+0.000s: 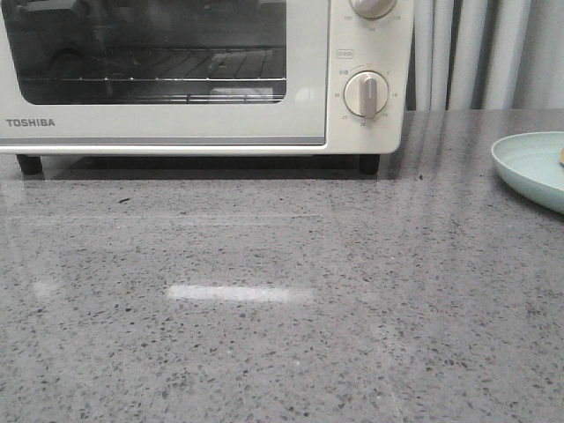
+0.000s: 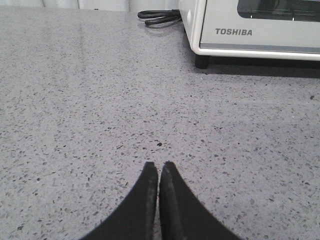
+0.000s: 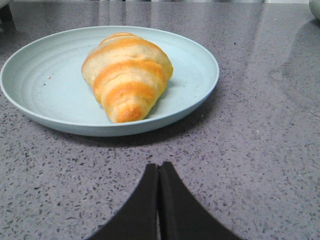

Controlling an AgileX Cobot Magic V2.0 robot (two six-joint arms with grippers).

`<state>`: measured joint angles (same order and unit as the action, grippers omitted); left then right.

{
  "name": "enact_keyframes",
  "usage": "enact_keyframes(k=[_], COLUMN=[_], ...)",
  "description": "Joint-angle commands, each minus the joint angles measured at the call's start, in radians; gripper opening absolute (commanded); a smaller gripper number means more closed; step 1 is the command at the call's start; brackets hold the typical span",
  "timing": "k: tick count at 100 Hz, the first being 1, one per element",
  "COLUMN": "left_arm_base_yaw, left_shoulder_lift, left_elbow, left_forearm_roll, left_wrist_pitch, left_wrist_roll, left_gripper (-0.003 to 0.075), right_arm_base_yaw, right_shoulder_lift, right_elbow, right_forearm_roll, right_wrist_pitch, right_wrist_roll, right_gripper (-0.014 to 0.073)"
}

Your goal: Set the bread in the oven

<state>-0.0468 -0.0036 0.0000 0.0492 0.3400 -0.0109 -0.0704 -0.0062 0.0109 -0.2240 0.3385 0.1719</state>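
The bread point(image 3: 126, 76), a croissant-shaped roll with golden-orange and cream stripes, lies on a pale blue plate point(image 3: 45, 95) in the right wrist view. My right gripper point(image 3: 159, 165) is shut and empty, just short of the plate's near rim. The cream-white TOSHIBA oven point(image 1: 176, 128) stands at the back left of the front view with its glass door closed; it also shows in the left wrist view point(image 2: 250, 37). My left gripper point(image 2: 159, 164) is shut and empty over bare counter, well short of the oven. Neither gripper shows in the front view.
The plate's edge point(image 1: 529, 167) shows at the far right of the front view, a sliver of bread on it. A black power cord point(image 2: 159, 17) lies coiled beside the oven. The grey speckled counter point(image 1: 264, 308) stretches in front of the oven. Grey curtains point(image 1: 485, 53) hang behind.
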Motion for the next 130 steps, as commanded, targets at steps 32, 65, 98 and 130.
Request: enact_keyframes(k=[32, 65, 98, 130], left_arm_base_yaw=[0.006, 0.006, 0.004, 0.004], left_shoulder_lift=[-0.029, -0.029, -0.029, -0.029], left_elbow=[0.025, 0.025, 0.025, 0.025], left_forearm_roll=[-0.001, 0.106, 0.132, 0.124], left_wrist_pitch=[-0.059, -0.073, -0.443, -0.569], left_wrist_roll=[0.001, 0.034, 0.025, 0.024], left_gripper=[-0.0021, -0.0021, -0.0021, -0.0021], right_arm_base_yaw=[-0.008, -0.008, -0.008, -0.008], right_shoulder_lift=[-0.022, -0.022, -0.022, -0.022], right_elbow=[0.012, 0.012, 0.012, 0.012], right_forearm_roll=[-0.017, -0.017, 0.126, 0.127], right_wrist_pitch=[-0.028, -0.028, -0.214, -0.680], right_wrist_roll=[-0.006, -0.006, -0.006, -0.006], right_gripper=[-0.0074, -0.0074, -0.0074, -0.0074])
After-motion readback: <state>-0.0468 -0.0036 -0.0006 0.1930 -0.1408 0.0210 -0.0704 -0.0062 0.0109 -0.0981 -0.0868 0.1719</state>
